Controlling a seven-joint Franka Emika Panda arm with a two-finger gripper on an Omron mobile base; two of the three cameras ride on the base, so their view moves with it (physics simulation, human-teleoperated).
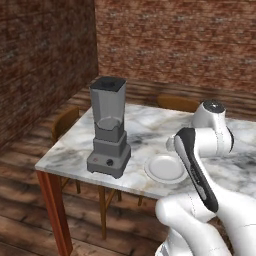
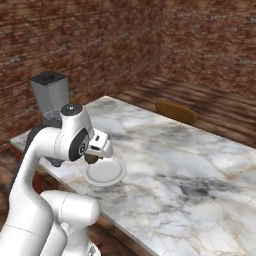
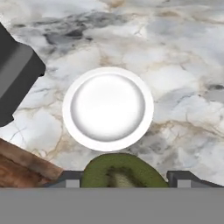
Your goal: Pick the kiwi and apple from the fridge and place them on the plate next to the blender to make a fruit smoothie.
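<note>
While the kiwi (image 3: 119, 171) sits clamped betw. the gripper (image 3: 122, 178) fingers, held in the air above the plate (image 3: 107, 108), the plate itself lies bare on the marble table (image 3: 183, 57) near its front edge, just beside the blender (image 1: 108, 127). Gripper is closed on the kiwi. A wooden chair (image 2: 176, 111) stands at the table's far side.

Marble-topped table (image 1: 150, 131) on red-brown legs, wooden chairs (image 2: 176, 112) beside, brick walls (image 1: 190, 40), plank floor (image 1: 30, 200).
</note>
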